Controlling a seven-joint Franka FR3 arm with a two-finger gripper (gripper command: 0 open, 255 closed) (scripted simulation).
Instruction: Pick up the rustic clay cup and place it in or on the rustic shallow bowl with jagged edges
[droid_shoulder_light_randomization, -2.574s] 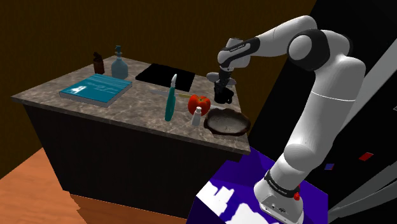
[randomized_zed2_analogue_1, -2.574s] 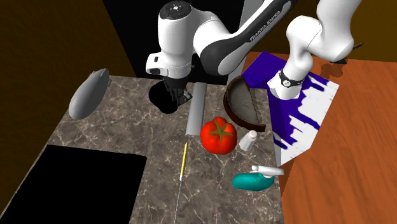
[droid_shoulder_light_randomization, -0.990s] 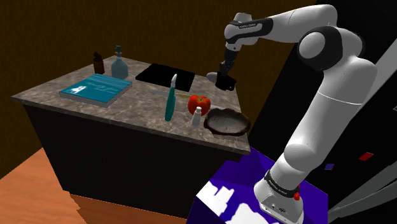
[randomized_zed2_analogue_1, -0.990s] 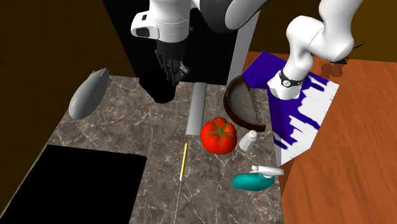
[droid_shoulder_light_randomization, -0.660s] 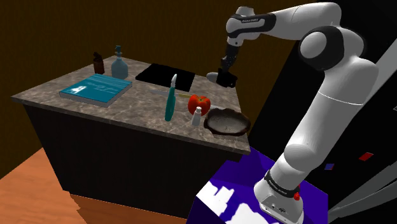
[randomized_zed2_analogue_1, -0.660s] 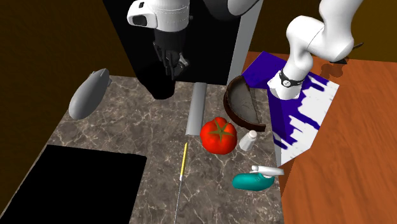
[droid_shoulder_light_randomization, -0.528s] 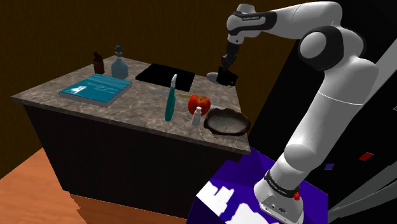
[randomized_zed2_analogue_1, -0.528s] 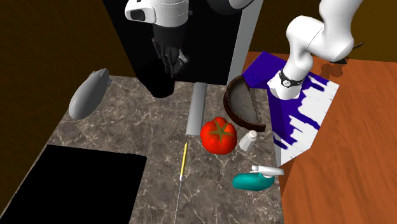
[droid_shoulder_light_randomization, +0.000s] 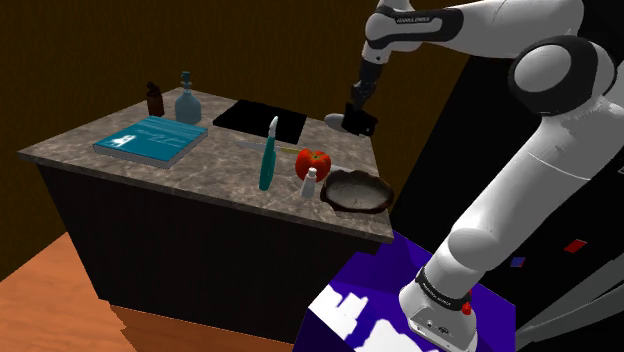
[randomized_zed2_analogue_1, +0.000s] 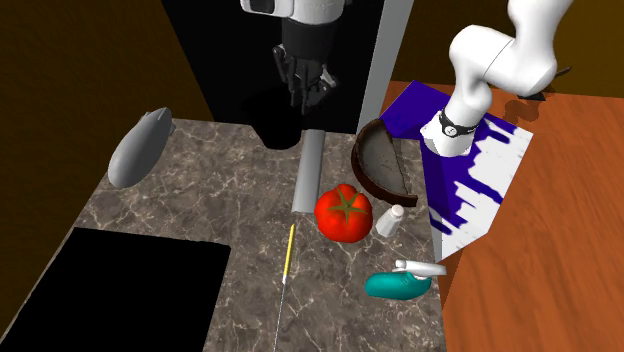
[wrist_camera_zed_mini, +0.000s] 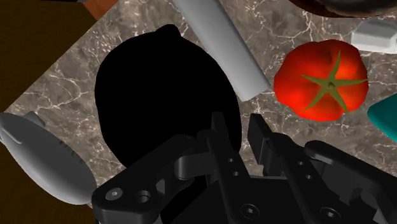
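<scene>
The grey-brown worktop (randomized_zed2_analogue_1: 180, 210) in front of you has white veins and a polished, marble-like face. The round red tomato (randomized_zed2_analogue_1: 343, 212) has a smooth, glossy skin; at its three o'clock in the second exterior view the small white shaker (randomized_zed2_analogue_1: 390, 221) looks smooth and plain. At the tomato's one o'clock the dark brown shallow bowl (randomized_zed2_analogue_1: 378, 165) is rough and matt, like unglazed clay. The flat black cup (wrist_camera_zed_mini: 159, 95) shows no sheen or texture, so you cannot tell its material. The teal spray bottle (randomized_zed2_analogue_1: 397, 284) looks like smooth plastic. The orange-brown floor (randomized_zed2_analogue_1: 540, 250) shows wood grain. The white arm (droid_shoulder_light_randomization: 520, 190) has a smooth satin shell.
</scene>
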